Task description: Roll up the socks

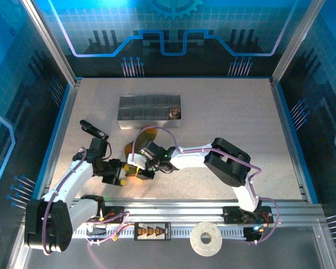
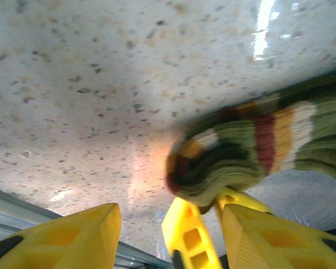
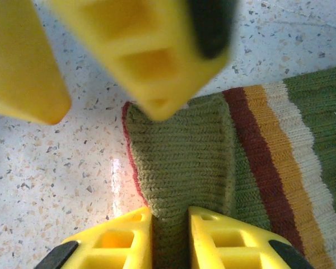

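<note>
The olive green sock (image 3: 185,151) with orange, dark red and white stripes lies on the speckled table, its end folded over into a thick lump (image 2: 213,162). My right gripper (image 3: 171,216) is shut on that fold, a finger (image 3: 120,241) on each side. In the left wrist view its fingers (image 2: 193,235) rise under the lump. My left gripper (image 2: 169,212) stands open just in front of it, one fingertip (image 3: 154,103) at the edge of the fold, holding nothing. From above, both grippers (image 1: 120,172) (image 1: 135,170) meet near the table's front, with the sock's orange end (image 1: 147,134) behind them.
A grey divided tray (image 1: 140,109) stands behind the grippers, a brownish knitted bundle (image 1: 175,112) in its right end compartment. The metal rail (image 1: 185,210) runs along the near edge. A tape roll (image 1: 206,239) lies below it.
</note>
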Motion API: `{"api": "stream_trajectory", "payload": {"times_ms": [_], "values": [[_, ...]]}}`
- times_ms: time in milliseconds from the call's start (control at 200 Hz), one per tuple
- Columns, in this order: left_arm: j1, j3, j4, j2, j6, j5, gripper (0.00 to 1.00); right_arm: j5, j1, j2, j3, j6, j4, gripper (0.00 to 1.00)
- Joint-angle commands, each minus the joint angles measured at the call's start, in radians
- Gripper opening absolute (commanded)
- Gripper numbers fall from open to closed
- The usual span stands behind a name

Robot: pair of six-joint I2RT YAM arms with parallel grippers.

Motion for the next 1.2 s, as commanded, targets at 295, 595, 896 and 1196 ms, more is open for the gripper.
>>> {"api": "stream_trajectory", "payload": {"times_ms": [295, 595, 896, 1196], "values": [[-0.067, -0.082, 0.258, 0.079, -0.078, 0.024, 0.56, -0.009, -0.026, 0.089, -0.009, 0.043, -0.151, 0.22], [-0.083, -0.115, 0.312, 0.142, -0.075, -0.017, 0.47, -0.03, -0.035, 0.086, -0.006, 0.069, -0.139, 0.23], [-0.084, -0.1, 0.137, 0.255, -0.042, -0.106, 0.12, 0.093, 0.018, -0.122, -0.256, -0.138, 0.16, 0.49], [-0.083, -0.031, 0.05, 0.334, -0.051, -0.142, 0.08, 0.351, 0.091, -0.239, -0.361, -0.467, 0.281, 0.57]]}}
